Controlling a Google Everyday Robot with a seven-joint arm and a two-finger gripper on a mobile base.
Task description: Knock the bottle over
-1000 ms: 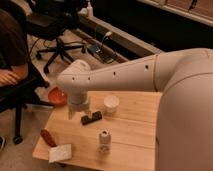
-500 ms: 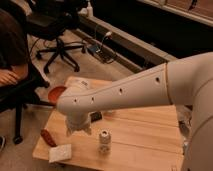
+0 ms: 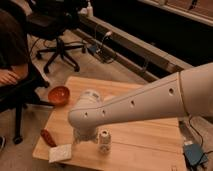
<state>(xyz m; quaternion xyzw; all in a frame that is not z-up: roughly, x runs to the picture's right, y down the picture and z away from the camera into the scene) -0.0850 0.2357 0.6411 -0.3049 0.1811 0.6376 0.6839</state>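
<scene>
The bottle point(image 3: 104, 141) is a small whitish bottle with a pale cap. It stands upright near the front edge of the wooden table point(image 3: 145, 150). My big white arm point(image 3: 150, 102) reaches in from the right and bends down at its elbow point(image 3: 87, 115). My gripper point(image 3: 83, 136) hangs below that bend, just left of the bottle and close to it. I cannot tell whether it touches the bottle. The arm covers the table's middle.
A red bowl point(image 3: 59, 95) sits at the table's left back corner. A reddish-brown object point(image 3: 48, 137) and a white folded cloth point(image 3: 60, 152) lie at the front left. A seated person point(image 3: 11, 55) and office chairs point(image 3: 57, 30) are at the left.
My arm has swung lower and toward the table's front, now hiding the white cup and the black object. The gripper end has come down beside the bottle, which still stands upright.
</scene>
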